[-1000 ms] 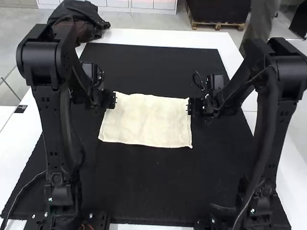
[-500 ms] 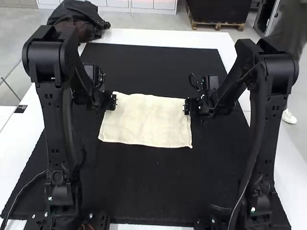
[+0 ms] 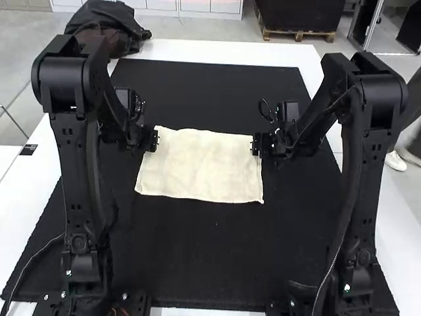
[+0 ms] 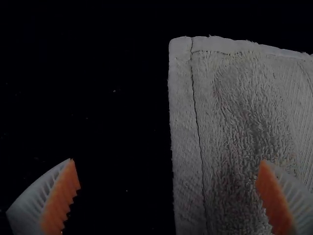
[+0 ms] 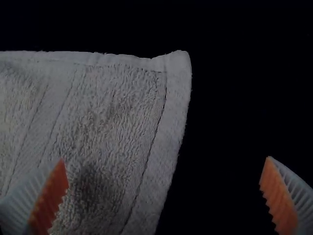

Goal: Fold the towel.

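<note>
Lying flat near the middle of a black mat (image 3: 210, 257), to be seen as a cream towel (image 3: 200, 164), roughly rectangular and wider from left to right than from near to far; reaching farther left at its near left corner than at its far left one; laid out with mat all around, and with a white surface (image 3: 223, 51) under the mat; at the far left corner of the towel, the left gripper (image 3: 156, 140), with fingers released and set wide apart; in its wrist view, one orange pad (image 4: 278, 203) over the cloth and the other over the mat, with the stitched left hem running between.

At the far right corner, the right gripper (image 3: 255, 145), likewise with fingers released and well parted; in its wrist view, one orange pad (image 5: 51, 196) over the cloth and the other out over the mat, with the right hem between; cannot tell about contact between pads and towel; at the far left of the surface, a dark fabric bundle (image 3: 108, 33), well apart from the towel.
</note>
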Available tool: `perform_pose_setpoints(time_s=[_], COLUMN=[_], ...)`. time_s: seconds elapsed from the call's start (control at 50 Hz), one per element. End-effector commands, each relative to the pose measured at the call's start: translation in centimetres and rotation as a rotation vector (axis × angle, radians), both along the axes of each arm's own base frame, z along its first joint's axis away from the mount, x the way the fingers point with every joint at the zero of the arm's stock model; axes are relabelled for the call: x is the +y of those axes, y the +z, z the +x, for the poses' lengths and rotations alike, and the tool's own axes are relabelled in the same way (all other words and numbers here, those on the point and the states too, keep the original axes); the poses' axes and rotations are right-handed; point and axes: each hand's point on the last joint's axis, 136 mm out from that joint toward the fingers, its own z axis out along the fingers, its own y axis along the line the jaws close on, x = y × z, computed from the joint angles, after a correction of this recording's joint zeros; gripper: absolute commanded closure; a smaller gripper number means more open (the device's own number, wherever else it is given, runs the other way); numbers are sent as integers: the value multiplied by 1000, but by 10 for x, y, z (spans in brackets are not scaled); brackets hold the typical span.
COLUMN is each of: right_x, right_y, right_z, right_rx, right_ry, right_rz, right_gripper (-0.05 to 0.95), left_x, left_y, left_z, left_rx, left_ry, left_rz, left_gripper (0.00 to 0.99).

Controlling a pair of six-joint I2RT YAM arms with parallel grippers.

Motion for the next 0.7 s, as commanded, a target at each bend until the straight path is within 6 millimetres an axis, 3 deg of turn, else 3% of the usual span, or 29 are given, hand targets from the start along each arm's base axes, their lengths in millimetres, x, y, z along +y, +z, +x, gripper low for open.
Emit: perform_pose_setpoints(time_s=[0.0, 0.26, 0.3, 0.32, 0.34, 0.36, 0.4, 0.52, 0.68], right_x=[15, 17, 21, 24, 25, 24, 24, 24, 22], right_y=[0, -21, -24, -25, -26, -27, -24, -23, -5], right_z=[3, -5, -9, -12, -14, -15, -14, -14, -8], right_rx=[-5, 43, 59, 64, 66, 61, 36, 38, 2], right_ry=[42, 67, 91, 109, 122, 126, 120, 116, 98], right_rz=[17, 10, 25, 34, 28, 18, 29, 33, 54], right_gripper=[-8, 25, 230, 425, 715, 938, 928, 926, 926], left_x=[2, 2, 2, 2, 1, 2, 3, 2, 2], left_y=[-10, -32, -34, -34, -34, -35, -35, -35, -13], left_z=[3, -4, -6, -6, -5, -5, -4, -4, 7], left_rx=[17, 66, 73, 72, 69, 68, 60, 55, -10], left_ry=[-16, -33, -33, -33, -34, -29, -22, -25, -23], left_rz=[34, 55, 53, 53, 54, 59, 69, 70, 74], left_gripper=[156, 162, 300, 425, 620, 754, 980, 970, 970])
